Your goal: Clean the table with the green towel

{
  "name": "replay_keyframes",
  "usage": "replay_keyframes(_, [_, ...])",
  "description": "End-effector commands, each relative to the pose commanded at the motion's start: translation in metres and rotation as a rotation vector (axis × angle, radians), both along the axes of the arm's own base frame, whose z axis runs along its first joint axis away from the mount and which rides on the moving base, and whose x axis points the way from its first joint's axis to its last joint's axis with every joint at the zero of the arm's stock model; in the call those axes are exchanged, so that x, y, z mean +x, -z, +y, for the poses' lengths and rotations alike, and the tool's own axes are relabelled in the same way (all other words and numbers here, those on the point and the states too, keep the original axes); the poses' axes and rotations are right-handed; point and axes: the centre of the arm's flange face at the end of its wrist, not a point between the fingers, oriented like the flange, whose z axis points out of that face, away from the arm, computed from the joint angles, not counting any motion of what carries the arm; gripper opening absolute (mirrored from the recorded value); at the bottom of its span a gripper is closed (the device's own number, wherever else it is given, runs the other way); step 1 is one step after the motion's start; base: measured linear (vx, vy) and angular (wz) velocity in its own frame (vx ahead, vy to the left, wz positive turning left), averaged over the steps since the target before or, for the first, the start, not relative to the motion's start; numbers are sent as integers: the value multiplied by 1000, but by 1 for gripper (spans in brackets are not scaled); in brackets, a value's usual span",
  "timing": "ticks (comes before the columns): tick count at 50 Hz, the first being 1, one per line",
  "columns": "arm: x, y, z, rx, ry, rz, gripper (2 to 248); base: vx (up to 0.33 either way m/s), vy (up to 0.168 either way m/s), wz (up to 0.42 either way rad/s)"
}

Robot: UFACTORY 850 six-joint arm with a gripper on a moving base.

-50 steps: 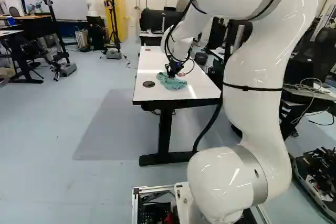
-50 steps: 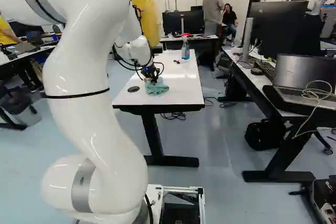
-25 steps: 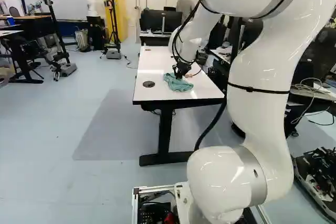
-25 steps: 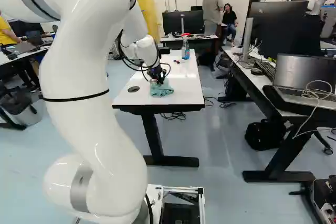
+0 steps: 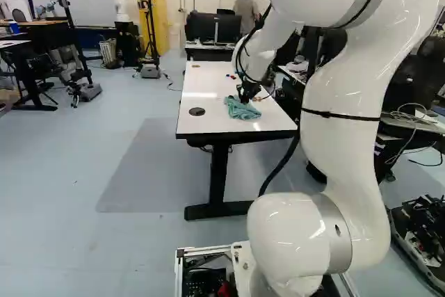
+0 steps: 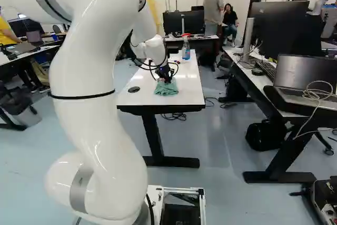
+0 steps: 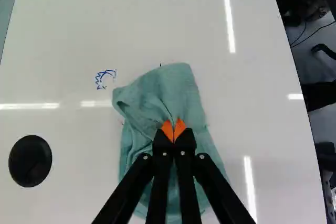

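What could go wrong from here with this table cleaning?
The gripper pinches the green towel at one spot only, so the towel could bunch or slip. The blue marks lie uncovered beside it; wiping may miss them. A spray bottle stands farther along the table; a long wipe might knock it.

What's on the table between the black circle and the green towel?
Just bare white table between the black circle and the towel; the wrist view shows it. The blue scribble is farther ahead, not in that gap.
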Motion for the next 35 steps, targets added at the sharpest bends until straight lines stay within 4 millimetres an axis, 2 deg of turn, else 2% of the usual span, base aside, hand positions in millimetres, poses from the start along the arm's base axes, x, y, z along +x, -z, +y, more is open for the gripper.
replay_keyframes(17, [31, 2, -9, -2, 9, -21, 22, 0, 0, 0])
replay_keyframes(35, [62, 4, 3, -4, -13, -44, 22, 0, 0, 0])
